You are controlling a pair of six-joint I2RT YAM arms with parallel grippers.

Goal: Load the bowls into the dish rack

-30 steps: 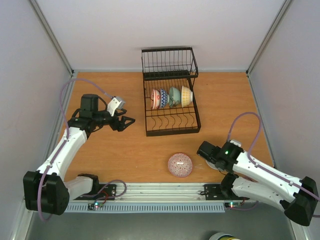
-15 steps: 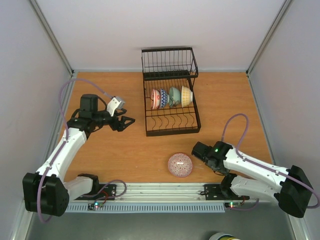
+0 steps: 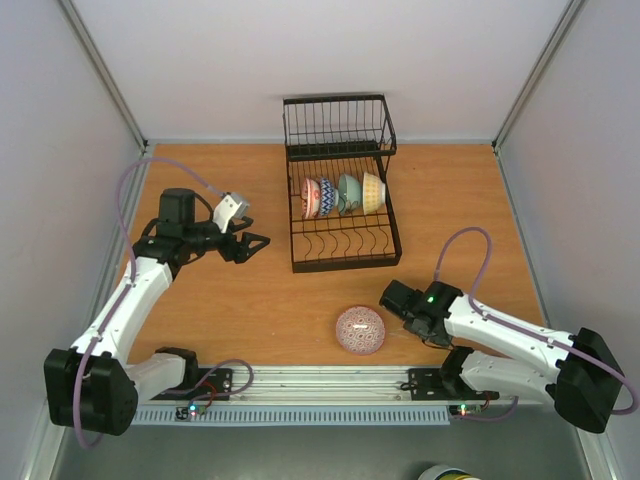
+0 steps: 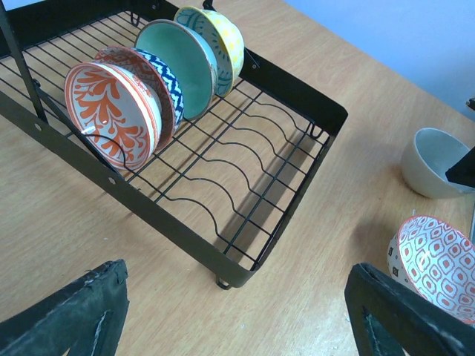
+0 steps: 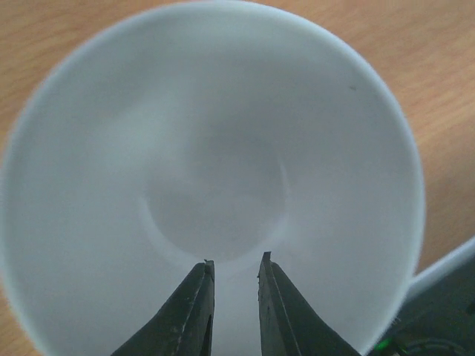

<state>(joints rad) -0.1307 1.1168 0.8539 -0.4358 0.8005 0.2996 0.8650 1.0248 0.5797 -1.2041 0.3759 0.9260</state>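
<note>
The black dish rack (image 3: 345,264) (image 4: 185,231) holds several bowls on edge in one row: red-patterned (image 4: 111,115), blue-patterned (image 4: 165,83), pale green (image 4: 178,65) and yellow (image 4: 225,35). A pink-red patterned bowl (image 3: 360,329) (image 4: 434,263) lies on the table near the front. A plain white bowl (image 5: 215,170) (image 4: 433,162) fills the right wrist view; the right arm hides it from above. My right gripper (image 5: 234,261) (image 3: 392,298) points into it, fingers a narrow gap apart, holding nothing. My left gripper (image 3: 256,243) (image 4: 245,326) is open left of the rack.
An upright wire basket section (image 3: 338,125) stands at the rack's back. The rack's front rows of tines (image 4: 245,174) hold nothing. White walls enclose the wooden table (image 3: 250,300) on three sides. A metal rail (image 3: 300,378) runs along the near edge.
My right arm has swung left, bringing its gripper closer to the pink-red patterned bowl. The left arm and the racked bowls have not moved.
</note>
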